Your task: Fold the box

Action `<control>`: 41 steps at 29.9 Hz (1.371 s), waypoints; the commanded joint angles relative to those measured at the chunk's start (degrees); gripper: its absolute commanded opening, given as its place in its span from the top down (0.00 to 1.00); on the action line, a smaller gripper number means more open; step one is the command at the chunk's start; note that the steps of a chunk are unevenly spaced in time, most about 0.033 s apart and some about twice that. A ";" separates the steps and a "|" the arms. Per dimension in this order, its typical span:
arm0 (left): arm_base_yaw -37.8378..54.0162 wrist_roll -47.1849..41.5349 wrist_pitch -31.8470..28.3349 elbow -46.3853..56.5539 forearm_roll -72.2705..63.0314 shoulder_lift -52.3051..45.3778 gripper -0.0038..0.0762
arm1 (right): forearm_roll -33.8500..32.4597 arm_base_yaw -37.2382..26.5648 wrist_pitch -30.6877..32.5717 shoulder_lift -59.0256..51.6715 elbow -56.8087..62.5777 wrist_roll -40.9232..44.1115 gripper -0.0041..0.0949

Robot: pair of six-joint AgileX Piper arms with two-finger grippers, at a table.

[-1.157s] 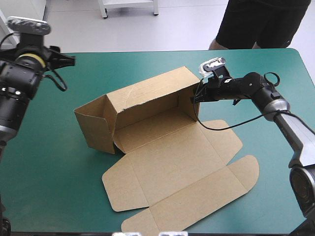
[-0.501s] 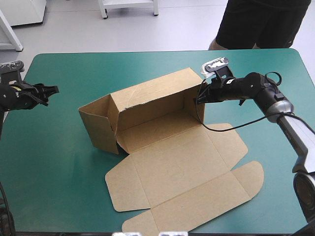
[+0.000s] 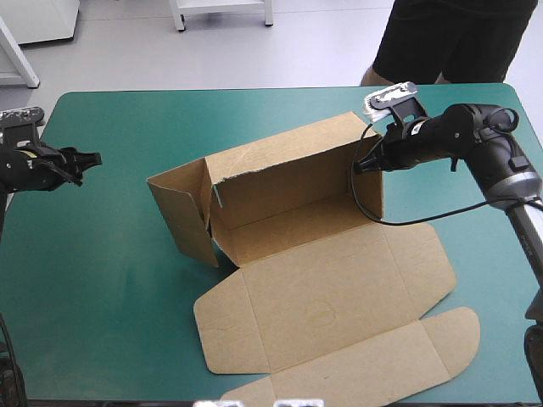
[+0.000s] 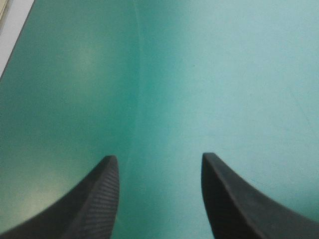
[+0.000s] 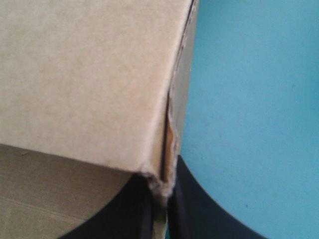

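The box is clamped at its right wall by the right fingers, at the middle of the surface. The left fingers are held apart over open cover near the left edge. The box has been dragged rightward since earlier.

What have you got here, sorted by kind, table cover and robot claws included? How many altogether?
brown cardboard box, walls partly raised: 1
black two-finger grippers: 2, the left gripper open, the right gripper shut on the box
teal-green table cover: 1
Total: 4
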 commanded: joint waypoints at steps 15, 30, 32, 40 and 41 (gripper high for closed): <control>0.01 0.90 -1.52 -1.60 -0.53 -1.93 0.50 | -9.59 0.00 14.42 -1.46 -8.80 9.95 0.98; 0.01 0.90 -0.84 -1.60 -0.53 -1.93 0.50 | -9.59 0.00 13.66 10.49 -11.40 11.68 0.98; 0.01 0.90 -0.74 -1.60 -0.53 -1.93 0.50 | -9.70 0.00 12.67 11.91 -13.30 11.52 0.97; 0.01 0.90 0.60 -1.60 -0.53 -1.93 0.50 | -9.84 0.00 8.03 17.30 -21.70 10.63 0.68; 0.01 0.90 0.72 -1.60 -0.53 -1.93 0.50 | -9.93 0.00 7.29 17.82 -22.44 10.38 0.63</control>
